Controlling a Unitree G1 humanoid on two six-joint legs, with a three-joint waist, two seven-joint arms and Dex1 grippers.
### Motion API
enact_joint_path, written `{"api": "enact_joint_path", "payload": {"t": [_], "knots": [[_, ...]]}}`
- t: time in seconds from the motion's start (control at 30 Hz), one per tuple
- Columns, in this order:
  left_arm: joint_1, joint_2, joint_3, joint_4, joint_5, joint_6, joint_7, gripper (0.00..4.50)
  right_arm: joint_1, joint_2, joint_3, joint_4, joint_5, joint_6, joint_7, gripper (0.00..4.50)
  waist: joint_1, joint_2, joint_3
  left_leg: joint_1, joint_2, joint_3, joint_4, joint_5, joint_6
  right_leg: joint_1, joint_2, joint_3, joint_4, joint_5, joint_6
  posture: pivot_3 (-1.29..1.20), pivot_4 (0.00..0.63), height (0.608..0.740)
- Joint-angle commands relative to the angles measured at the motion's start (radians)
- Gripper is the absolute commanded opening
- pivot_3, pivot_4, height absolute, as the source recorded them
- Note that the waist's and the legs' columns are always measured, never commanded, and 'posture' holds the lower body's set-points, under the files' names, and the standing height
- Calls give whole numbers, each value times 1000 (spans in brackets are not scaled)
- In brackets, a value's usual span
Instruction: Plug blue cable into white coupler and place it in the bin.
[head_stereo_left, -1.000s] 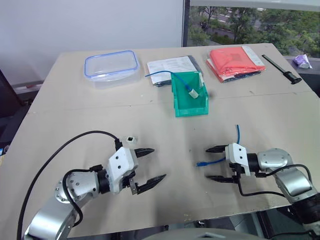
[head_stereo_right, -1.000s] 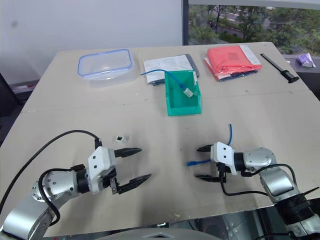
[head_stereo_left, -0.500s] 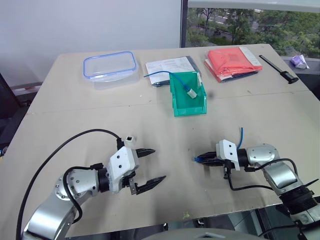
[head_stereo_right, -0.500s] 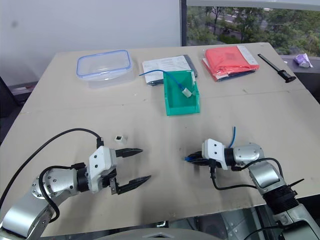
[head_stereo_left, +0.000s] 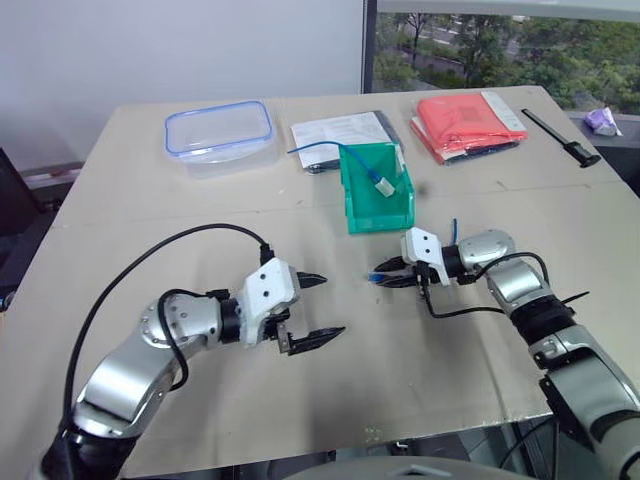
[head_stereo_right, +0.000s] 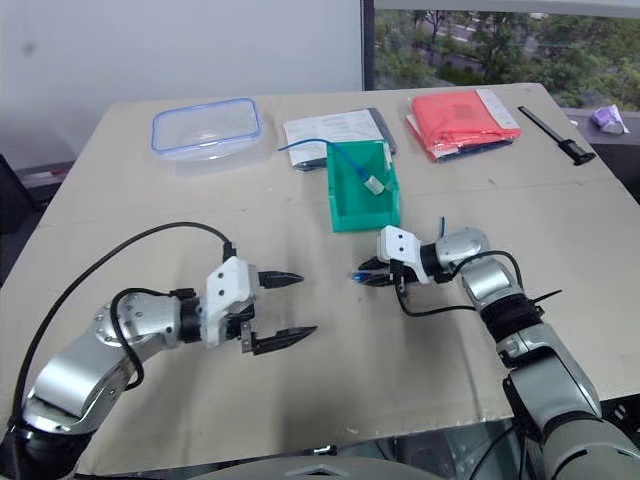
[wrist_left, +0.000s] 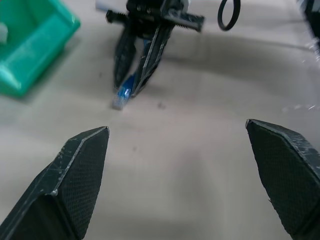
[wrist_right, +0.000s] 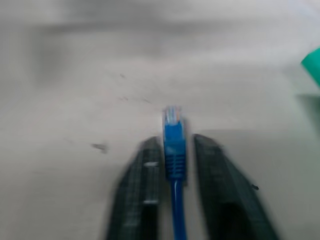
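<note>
The blue cable (wrist_right: 173, 145) is pinched near its plug end between the two black fingers of the right gripper (head_stereo_left: 392, 276), the clear plug sticking out past the fingertips and pointing toward the robot's left, the loose tail rising behind the wrist. It hangs just above the table (head_stereo_left: 480, 330), in front of the green bin (head_stereo_left: 378, 200), which already holds another blue cable with a white piece on its end. The left gripper (head_stereo_left: 318, 308) stands with its jaws spread wide and nothing between them, well apart from the right one, and in the left wrist view the plug faces straight toward it. I cannot make out the white coupler in these views; it may be hidden behind the left hand. By my reading, the right gripper should next lay the cable down on the table, and the left hand, without the coupler, should go to its plug end. The plug should stay level on the way down, since a grip this close to the end lets it tilt easily.
</note>
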Motion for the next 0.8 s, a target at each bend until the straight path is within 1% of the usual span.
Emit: {"api": "enact_joint_path", "payload": {"t": [0.03,0.13,0.17,0.27,0.33,0.4,0.5,0.6,0.77,0.8], "knots": [[-79,-17,-44,58,22,5,-12,4500,-25,2,-43,0,13,-43,2,2590,0,0,0,0,0,0,0,0,0,0,0,0,0,0,0,0,150,736],[-167,-32,-116,137,79,-12,-28,4500,29,-34,-123,-105,60,-13,-48,4195,3,0,0,0,0,1,0,0,0,0,-1,1,0,1,1,0,150,736],[-201,-39,-144,166,102,-19,-36,4500,64,-55,-156,-166,84,19,-65,4445,3,0,0,0,0,0,0,0,0,0,-1,0,0,1,1,0,150,736],[-298,-64,-215,247,160,-44,-67,4500,226,-128,-244,-411,167,158,-104,4445,23,0,0,-1,-1,0,0,0,0,0,-1,0,0,1,2,0,150,736],[-379,-93,-271,330,201,-67,-103,4500,397,-156,-333,-601,254,254,-167,4445,35,0,0,-1,-1,0,0,0,0,0,-1,0,0,1,2,0,150,736],[-438,-119,-310,405,235,-94,-133,4500,523,-165,-397,-725,309,312,-220,4445,32,0,0,-2,-1,-3,1,0,0,0,0,-2,0,1,3,0,150,736],[-523,-201,-340,567,256,-132,-166,4500,704,-157,-464,-841,332,323,-291,4445,22,0,0,-2,-2,-1,1,0,0,0,1,0,0,1,4,0,150,736],[-567,-248,-370,669,295,-205,-205,4500,813,-150,-488,-905,326,327,-346,4445,12,0,0,0,-2,1,1,0,0,0,2,2,1,0,3,0,150,736],[-595,-270,-391,764,342,-276,-260,4500,883,-133,-511,-964,330,332,-422,4445,2,0,0,1,-1,0,2,0,1,0,3,3,3,-1,2,0,150,736],[-599,-271,-390,779,352,-286,-266,3972,890,-134,-513,-969,332,331,-430,4500,2,0,0,1,-1,0,2,0,1,0,3,3,3,-2,3,0,150,736]]}}
